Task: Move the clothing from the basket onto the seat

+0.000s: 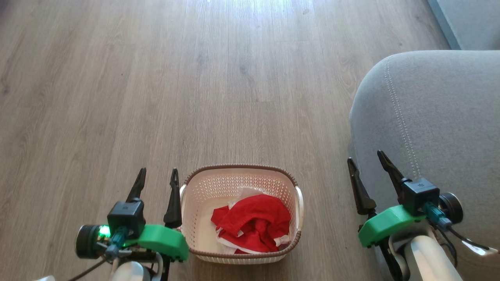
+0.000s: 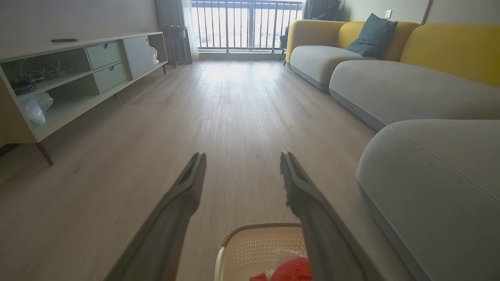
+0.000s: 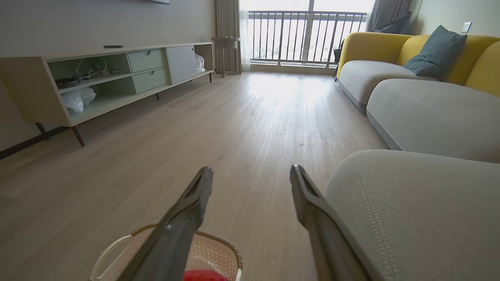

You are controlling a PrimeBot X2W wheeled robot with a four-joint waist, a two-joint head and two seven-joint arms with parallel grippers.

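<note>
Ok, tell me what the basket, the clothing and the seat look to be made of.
The basket: cream moulded plastic, matte, judging by its regular perforated walls; its brown rim looks woven but is probably plastic too. The clothing: soft red fabric with white trim, crumpled in folds, exact cloth unclear. The seat: grey matte upholstery fabric with pale double stitching.

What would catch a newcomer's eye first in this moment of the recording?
The bright red clothing stands out first, bunched in the right half of the cream basket on the wooden floor, bottom centre of the head view. To the basket's right bulges the big grey seat, with nothing on the part shown. The left jaws and right jaws stand open and empty, one either side of the basket.
</note>
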